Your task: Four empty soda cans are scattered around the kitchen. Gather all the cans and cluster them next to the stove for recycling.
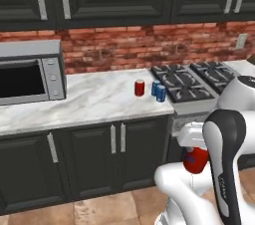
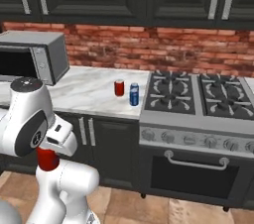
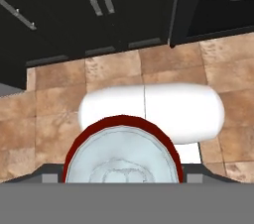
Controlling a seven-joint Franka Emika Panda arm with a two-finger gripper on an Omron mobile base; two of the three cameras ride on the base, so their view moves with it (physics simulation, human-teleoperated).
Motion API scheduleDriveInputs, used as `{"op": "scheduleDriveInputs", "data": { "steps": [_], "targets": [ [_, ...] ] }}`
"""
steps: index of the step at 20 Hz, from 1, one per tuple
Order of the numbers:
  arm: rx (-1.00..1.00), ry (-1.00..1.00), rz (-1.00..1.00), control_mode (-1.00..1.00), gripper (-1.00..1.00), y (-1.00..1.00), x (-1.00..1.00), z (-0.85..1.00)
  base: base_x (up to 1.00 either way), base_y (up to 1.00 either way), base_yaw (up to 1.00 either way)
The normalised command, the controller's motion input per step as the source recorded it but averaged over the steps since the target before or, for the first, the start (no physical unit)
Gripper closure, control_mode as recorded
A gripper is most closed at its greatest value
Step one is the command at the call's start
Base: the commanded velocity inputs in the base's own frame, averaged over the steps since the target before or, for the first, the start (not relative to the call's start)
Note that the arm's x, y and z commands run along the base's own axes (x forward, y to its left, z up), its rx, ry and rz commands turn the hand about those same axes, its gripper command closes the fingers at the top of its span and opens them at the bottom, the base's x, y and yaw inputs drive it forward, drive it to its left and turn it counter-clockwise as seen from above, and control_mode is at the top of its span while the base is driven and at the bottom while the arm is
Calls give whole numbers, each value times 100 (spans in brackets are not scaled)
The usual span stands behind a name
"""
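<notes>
Left to right: microwave (image 1: 31, 72), then on the marble surface (image 1: 94, 100) a red can (image 1: 140, 88) and two blue cans (image 1: 159, 91) (touching each other) just beside the stove (image 1: 191, 82). Lower right, the hand (image 1: 195, 155) pinches a fourth red can (image 1: 196, 161) low before the cabinets, above the floor (image 3: 59, 104).

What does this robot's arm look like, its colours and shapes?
The arm is made of rounded, glossy white segments, like fat tubes joined end to end. Dark grey to black bands and caps mark the joints; one round dark cap sits on a shoulder-like joint. Small light lettering runs along one band. No loose cables are visible.
</notes>
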Motion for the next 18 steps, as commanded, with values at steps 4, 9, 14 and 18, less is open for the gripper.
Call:
{"op": "scheduleDriveInputs", "data": {
  "steps": [4, 9, 14, 18],
  "targets": [
    [0, 0, 0, 100, 100, 0, 0, 0, 52, -33, 5],
    [0, 0, 0, 100, 100, 0, 0, 0, 58, -24, 5],
    [0, 0, 0, 100, 100, 0, 0, 0, 50, -36, 4],
    [0, 0, 0, 100, 100, 0, 0, 0, 44, -40, 4]
  ]
}}
